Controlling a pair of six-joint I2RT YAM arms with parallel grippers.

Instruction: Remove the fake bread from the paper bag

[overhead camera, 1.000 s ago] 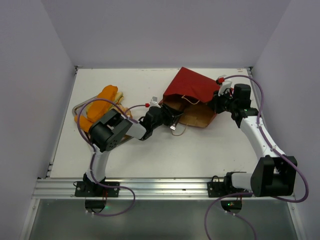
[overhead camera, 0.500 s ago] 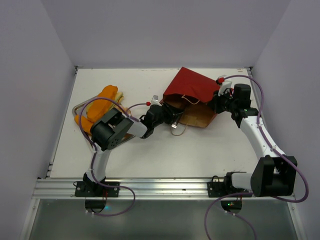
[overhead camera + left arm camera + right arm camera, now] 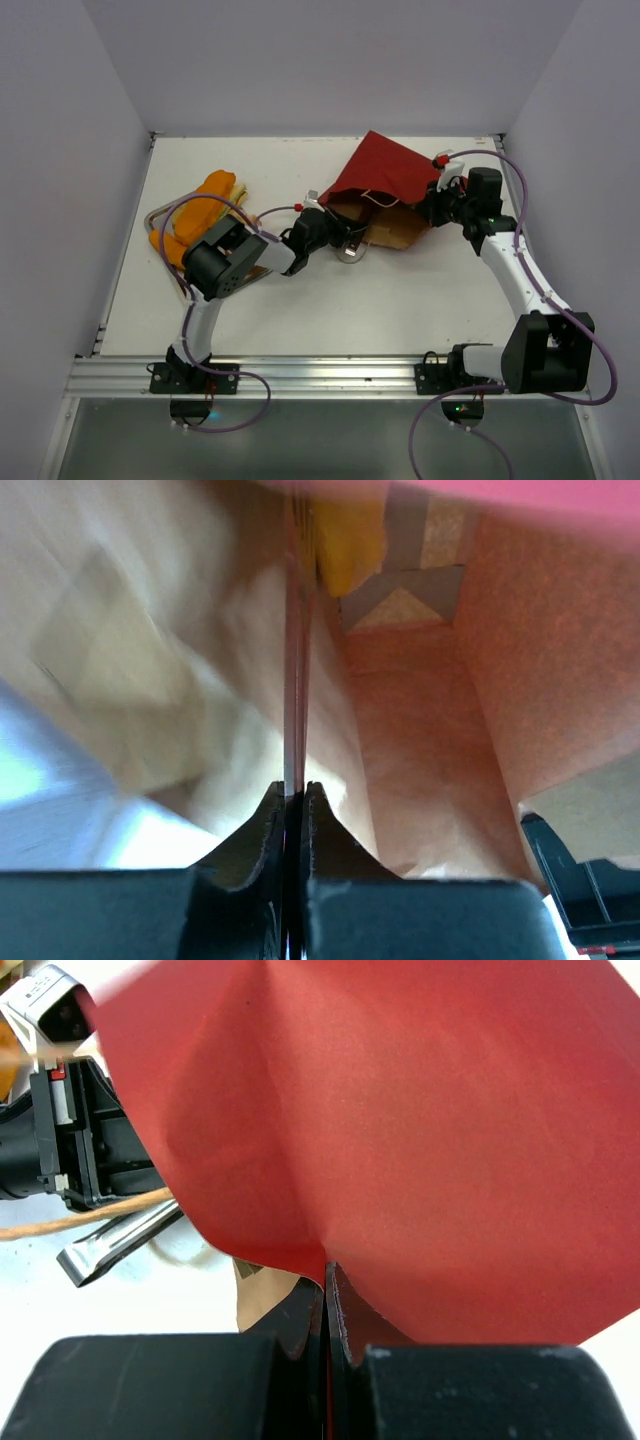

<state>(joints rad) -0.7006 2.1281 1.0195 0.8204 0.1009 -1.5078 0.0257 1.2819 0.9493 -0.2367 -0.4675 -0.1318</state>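
Note:
The dark red paper bag lies on its side, mouth toward the left arm, kraft inside showing. My right gripper is shut on the bag's red upper rim, its jaws pinching the paper. My left gripper is at the mouth, jaws shut on the metal tongs, whose two blades are pressed together and reach deep inside. A yellow piece of fake bread sits by the tongs' far end; whether it is pinched I cannot tell. The tongs' rear end sticks out.
Orange and yellow bread pieces are piled on a metal tray at the left of the white table. A tan cord handle trails by the bag's mouth. Walls close the table on three sides.
My left jaws have closed, squeezing the tongs together. The left gripper has edged slightly further into the bag's mouth, and the bag's upper wall has lifted a little. The right arm holds still.

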